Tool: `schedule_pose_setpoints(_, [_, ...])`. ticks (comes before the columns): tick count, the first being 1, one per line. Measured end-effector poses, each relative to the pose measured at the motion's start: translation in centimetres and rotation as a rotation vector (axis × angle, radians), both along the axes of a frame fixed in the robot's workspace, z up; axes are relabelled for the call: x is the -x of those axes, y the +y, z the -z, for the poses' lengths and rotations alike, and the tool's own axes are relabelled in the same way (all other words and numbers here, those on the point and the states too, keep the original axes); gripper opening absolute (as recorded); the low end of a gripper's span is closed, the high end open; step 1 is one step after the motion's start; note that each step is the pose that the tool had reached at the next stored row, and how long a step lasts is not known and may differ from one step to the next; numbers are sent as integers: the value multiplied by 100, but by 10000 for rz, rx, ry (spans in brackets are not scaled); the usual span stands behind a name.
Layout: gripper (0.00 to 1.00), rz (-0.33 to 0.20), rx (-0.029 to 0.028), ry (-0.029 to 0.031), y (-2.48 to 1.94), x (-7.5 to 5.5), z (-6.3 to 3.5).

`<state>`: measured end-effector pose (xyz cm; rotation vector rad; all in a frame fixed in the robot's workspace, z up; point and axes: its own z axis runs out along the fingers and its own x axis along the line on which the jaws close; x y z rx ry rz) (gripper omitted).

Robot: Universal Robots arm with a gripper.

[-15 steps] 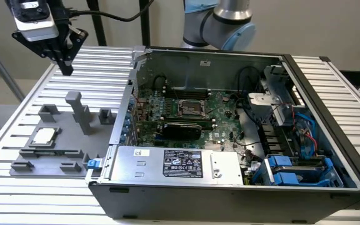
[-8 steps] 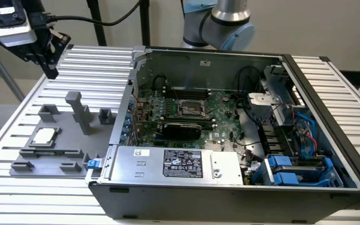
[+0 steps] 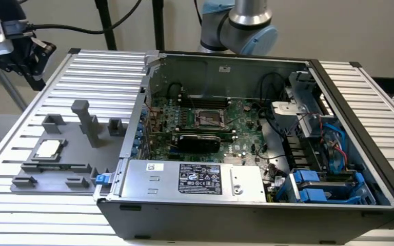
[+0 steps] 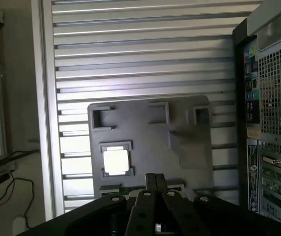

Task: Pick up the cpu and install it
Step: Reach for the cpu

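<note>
The claw [image 4: 155,177] hangs over the grey fixture plate [image 4: 145,142] with its two fingers pressed together and nothing between them. It touches nothing.

The cpu [image 4: 116,161] lies flat in its square nest on that plate, silvery top up. It is below the claw, just ahead of the fingertips and a little off to one side, so the claw is not squarely over it. From the exterior view, the cpu [image 3: 48,148] rests on the plate [image 3: 60,169], which sits on the ribbed aluminium table [image 3: 101,66] beside the open computer case [image 3: 252,215]. The case is on the far side of the claw from the chip. The motherboard socket [image 3: 211,119] inside it is well apart from both claw and chip.

To my eye this is the approach to the pick-up. Nothing has been grasped and the socket has no chip in it, so the task looks barely begun.

A grasp from here calls for the fingers to part wide enough to straddle the chip. The claw also has to be centred over the nest and square to the chip's edges. The chip is thin and sits low in its nest, so I judge the fingers would have to reach right down to the plate to catch its rim. They would need to stay level, because a tilted grip could cock the chip against the nest walls.
</note>
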<state>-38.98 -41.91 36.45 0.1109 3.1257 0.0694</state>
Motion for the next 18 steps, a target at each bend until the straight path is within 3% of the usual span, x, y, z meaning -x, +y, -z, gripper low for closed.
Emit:
schedule_pose_setpoints(10, [11,1,38,71,-50,430,101])
schedule_pose_setpoints(18, [11,1,35,70,-51,431,102])
